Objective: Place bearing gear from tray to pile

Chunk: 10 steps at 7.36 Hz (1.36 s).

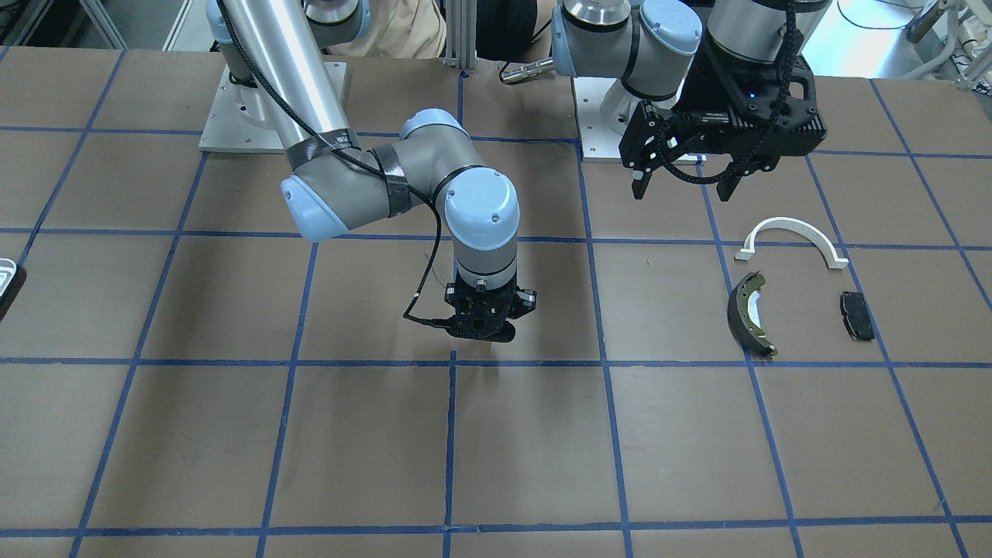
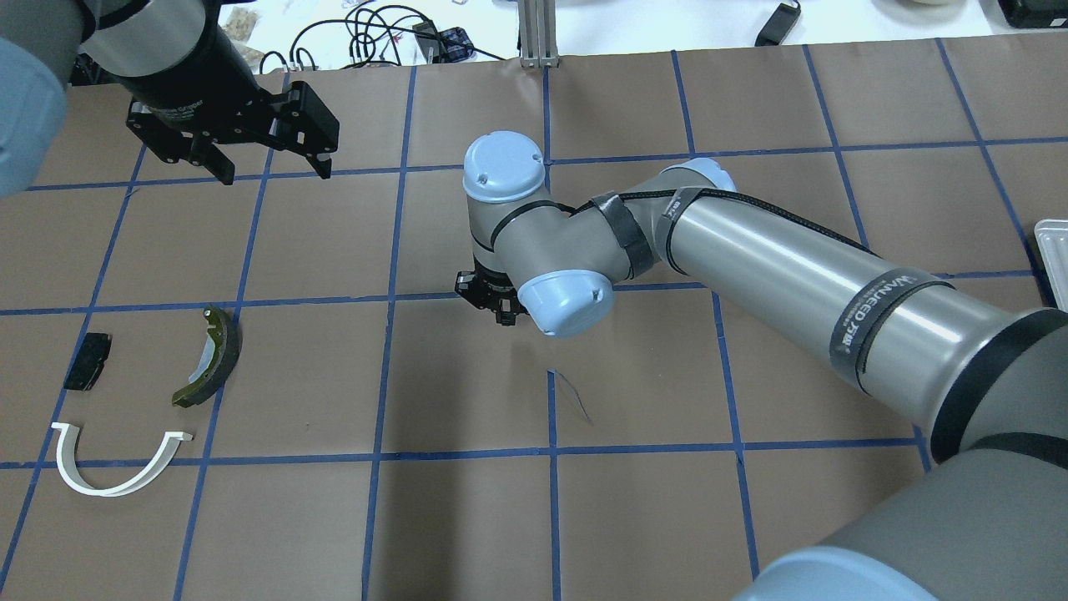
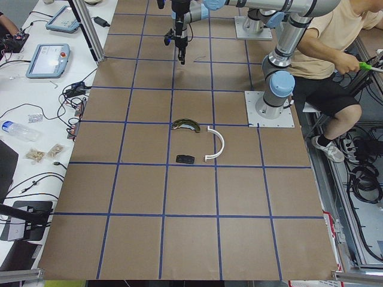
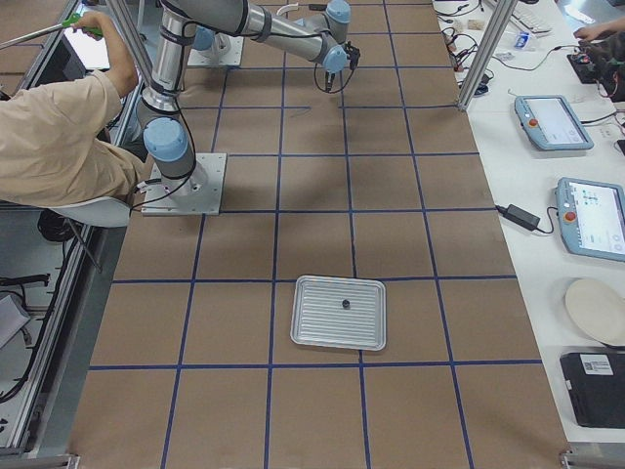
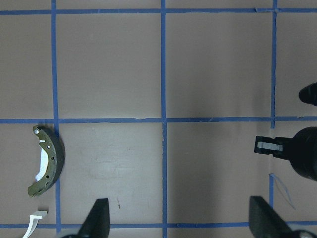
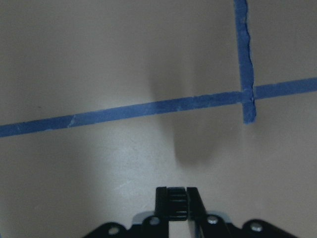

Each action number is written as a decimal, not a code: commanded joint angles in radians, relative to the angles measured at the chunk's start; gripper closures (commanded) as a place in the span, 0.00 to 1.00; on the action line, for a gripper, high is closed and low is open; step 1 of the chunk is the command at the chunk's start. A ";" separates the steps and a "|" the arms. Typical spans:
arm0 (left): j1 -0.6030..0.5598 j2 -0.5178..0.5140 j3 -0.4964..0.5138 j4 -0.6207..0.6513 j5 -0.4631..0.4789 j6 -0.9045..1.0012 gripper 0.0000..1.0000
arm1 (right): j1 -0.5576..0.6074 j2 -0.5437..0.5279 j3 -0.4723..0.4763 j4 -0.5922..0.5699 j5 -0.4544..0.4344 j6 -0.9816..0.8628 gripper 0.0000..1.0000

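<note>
The tray (image 4: 312,337) is a ribbed metal tray on the robot's right end of the table, with a small dark bearing gear (image 4: 345,304) lying in it. The pile is at the left end: a white half-ring arch (image 1: 794,231), a dark brake shoe (image 1: 748,314) with olive lining, and a small black pad (image 1: 856,315). My right gripper (image 1: 480,332) points down over the table's middle, far from both. In the right wrist view its fingers (image 6: 177,203) are nearly shut, with a small dark ribbed object between them. My left gripper (image 1: 682,186) is open and empty, held high beside the pile.
The tray's edge shows at the overhead view's right border (image 2: 1053,259). A seated operator (image 4: 59,137) is behind the arm bases. Tablets (image 4: 594,215) and cables lie on the white bench past the table's far edge. Blue tape lines grid the brown table.
</note>
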 commanded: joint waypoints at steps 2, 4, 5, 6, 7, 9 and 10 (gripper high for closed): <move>-0.006 -0.027 -0.004 0.010 -0.008 -0.010 0.00 | -0.152 -0.093 -0.002 0.009 -0.004 -0.121 0.00; -0.043 -0.117 -0.042 0.036 -0.043 -0.118 0.00 | -0.362 -0.218 0.000 0.223 -0.010 -0.369 0.00; -0.111 -0.186 -0.088 0.164 -0.050 -0.171 0.00 | -0.486 -0.239 0.006 0.237 -0.030 -0.503 0.00; -0.168 -0.261 -0.155 0.279 -0.043 -0.222 0.00 | -0.604 -0.244 0.020 0.234 -0.090 -0.630 0.00; -0.217 -0.317 -0.233 0.423 -0.041 -0.249 0.00 | -0.732 -0.244 0.020 0.228 -0.104 -0.792 0.00; -0.250 -0.378 -0.336 0.576 -0.043 -0.251 0.00 | -1.002 -0.231 0.021 0.210 -0.096 -1.061 0.00; -0.268 -0.395 -0.361 0.584 -0.041 -0.256 0.00 | -1.126 -0.197 0.018 0.189 -0.090 -1.202 0.01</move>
